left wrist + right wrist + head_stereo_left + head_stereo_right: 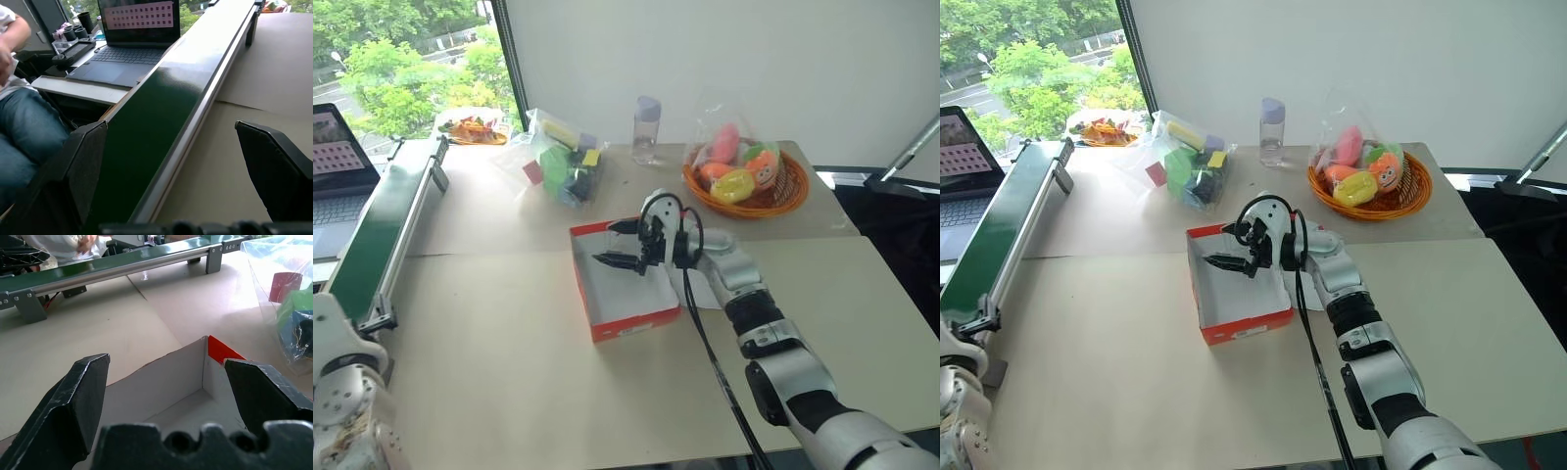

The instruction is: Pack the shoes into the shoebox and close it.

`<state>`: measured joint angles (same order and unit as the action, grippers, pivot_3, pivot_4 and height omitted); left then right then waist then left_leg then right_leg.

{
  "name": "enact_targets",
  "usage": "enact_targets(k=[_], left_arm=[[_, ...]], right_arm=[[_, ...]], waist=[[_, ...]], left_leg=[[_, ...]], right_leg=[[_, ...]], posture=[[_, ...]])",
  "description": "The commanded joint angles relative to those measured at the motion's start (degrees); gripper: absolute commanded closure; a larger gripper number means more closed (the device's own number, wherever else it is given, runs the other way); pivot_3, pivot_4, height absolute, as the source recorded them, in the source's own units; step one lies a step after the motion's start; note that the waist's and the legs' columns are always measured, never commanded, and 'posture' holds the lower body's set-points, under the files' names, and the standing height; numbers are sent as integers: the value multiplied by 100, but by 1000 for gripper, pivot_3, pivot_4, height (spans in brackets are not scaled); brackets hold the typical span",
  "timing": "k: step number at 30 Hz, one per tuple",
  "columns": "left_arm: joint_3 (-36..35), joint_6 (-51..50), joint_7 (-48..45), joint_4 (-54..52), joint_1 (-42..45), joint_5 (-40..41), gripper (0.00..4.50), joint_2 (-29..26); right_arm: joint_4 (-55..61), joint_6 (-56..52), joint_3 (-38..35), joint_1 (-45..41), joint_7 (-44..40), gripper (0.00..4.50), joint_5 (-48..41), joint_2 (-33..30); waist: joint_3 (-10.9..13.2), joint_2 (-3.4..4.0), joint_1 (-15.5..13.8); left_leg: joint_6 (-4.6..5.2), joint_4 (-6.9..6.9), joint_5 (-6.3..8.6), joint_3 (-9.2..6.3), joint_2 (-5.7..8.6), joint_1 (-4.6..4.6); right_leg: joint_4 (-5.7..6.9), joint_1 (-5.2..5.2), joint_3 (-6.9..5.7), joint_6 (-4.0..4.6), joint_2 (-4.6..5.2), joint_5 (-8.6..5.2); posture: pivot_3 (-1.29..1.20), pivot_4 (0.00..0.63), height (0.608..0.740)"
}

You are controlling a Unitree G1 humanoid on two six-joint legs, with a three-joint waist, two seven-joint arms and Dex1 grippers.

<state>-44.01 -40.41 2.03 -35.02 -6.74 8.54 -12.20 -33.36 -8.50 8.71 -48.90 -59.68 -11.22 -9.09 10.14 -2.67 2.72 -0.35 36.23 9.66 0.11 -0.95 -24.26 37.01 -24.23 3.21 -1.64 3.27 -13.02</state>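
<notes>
Red shoebox [625, 323] lies flat, long axis front-to-back, R pincer [621, 245] above it.

A beige table [509, 362] stands against a plain white wall [724, 59]. Daylight enters through a window [401, 59] showing green trees.

Bright daylight is admitted through the window [411, 69] at the far left, glare is thrown on the green rail [161, 112], and soft shadows are cast.
</notes>
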Motion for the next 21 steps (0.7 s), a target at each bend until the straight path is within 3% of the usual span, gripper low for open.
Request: enact_targets(k=[1,12,21], left_arm=[[-120,254,14,-87,1,98,0,-55],[388,1151,-121,263,-182,67,0,91],[589,1040,-277,269,-44,295,0,-112]], right_arm=[[76,167,4,-137,-41,72,-11,83],[-45,426,32,-241,-41,72,39,240],[309,261,21,-100,8,72,35,219]], waist=[[0,0,-20],[-1,-1,-12],[-1,-1,-10]], left_leg=[[0,0,0,-1,0,0],[0,-3,0,-1,-3,1],[0,-4,0,0,-3,0]], right_leg=[[0,1,-1,0,1,0],[0,-1,-3,3,3,-1],[0,-2,-4,3,4,-1]], posture=[[0,150,740],[0,150,740],[0,150,740]])
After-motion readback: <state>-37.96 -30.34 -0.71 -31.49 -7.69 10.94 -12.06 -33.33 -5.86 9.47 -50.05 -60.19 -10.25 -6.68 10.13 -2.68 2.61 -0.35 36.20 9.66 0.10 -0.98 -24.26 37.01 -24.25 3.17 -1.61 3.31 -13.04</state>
